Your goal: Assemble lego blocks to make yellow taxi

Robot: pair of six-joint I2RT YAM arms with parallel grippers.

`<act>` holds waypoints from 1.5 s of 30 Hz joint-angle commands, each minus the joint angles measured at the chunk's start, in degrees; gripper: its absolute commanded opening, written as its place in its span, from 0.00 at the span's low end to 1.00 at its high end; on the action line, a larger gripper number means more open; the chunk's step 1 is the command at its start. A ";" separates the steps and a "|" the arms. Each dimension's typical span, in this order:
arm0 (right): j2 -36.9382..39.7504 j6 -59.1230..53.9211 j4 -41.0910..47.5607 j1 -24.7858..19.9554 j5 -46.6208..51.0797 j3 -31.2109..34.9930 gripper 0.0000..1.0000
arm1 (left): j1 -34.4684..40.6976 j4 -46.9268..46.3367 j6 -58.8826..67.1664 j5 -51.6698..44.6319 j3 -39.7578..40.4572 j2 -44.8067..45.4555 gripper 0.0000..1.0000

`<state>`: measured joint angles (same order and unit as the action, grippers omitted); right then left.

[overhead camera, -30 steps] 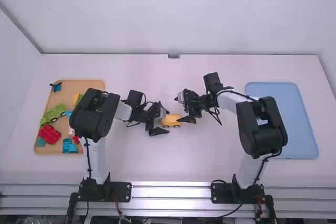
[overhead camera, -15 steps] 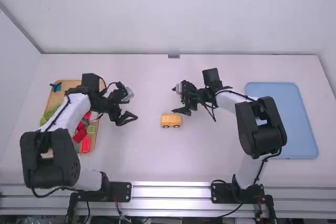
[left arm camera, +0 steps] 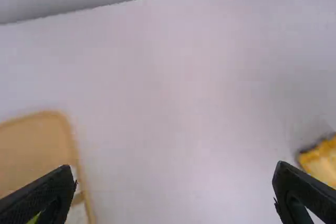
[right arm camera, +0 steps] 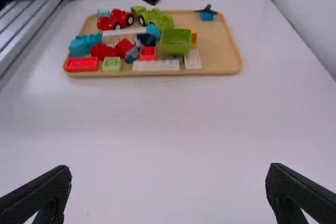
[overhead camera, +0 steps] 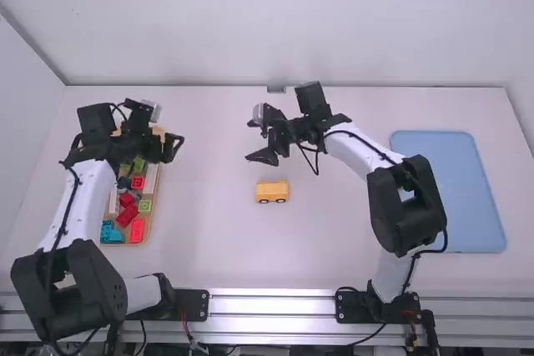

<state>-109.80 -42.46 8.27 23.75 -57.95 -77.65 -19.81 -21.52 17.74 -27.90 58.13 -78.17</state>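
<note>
My left gripper (overhead camera: 152, 154) hangs above the tan tray (right arm camera: 218, 48), its two fingers spread wide with nothing between them; my right gripper (overhead camera: 252, 141) is open and empty too, poised beyond the yellow car (overhead camera: 272, 192), on the side away from the arm bases. The yellow car stands upright on its wheels near the middle of the tabletop (overhead camera: 209, 239), touching neither gripper; it sits well apart from both the tan tray on the left and the blue tray (overhead camera: 463, 193) on the right. Inside the tan tray I see a red car (right arm camera: 113, 21), a green open-topped block (right arm camera: 176, 39), a long white brick (right arm camera: 156, 65) and a small blue block (right arm camera: 207, 16) with a dark piece on top; red, teal and light green blocks lie among them.
</note>
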 commanded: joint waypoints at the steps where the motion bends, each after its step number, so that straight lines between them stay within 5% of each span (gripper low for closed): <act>1: 1.16 1.49 0.90 0.04 -1.09 -2.97 0.98 | -0.48 0.24 -14.95 13.55 0.74 1.60 0.99; 13: 1.16 5.22 0.98 0.15 -0.92 -6.84 0.99 | -0.52 -3.91 -38.29 54.01 0.74 8.11 0.99; 20: 1.16 5.14 0.57 2.32 4.79 -7.63 0.99 | -1.68 -0.98 -28.72 61.51 1.57 8.15 0.99; 24: 1.16 5.20 1.62 3.72 9.05 -8.81 0.98 | -5.88 -5.31 -31.21 59.78 4.70 8.15 0.99; 36: 1.16 5.01 1.62 3.96 8.76 -9.40 0.99 | -25.75 -16.33 -23.61 31.80 16.57 3.32 0.99; 45: 1.16 5.16 1.75 3.96 8.76 -9.40 0.98 | -25.79 -25.18 -20.39 26.77 31.15 -11.65 0.99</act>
<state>-109.80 -37.65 10.04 27.86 -48.90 -85.01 -46.06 -45.71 -4.78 1.28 85.84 -86.67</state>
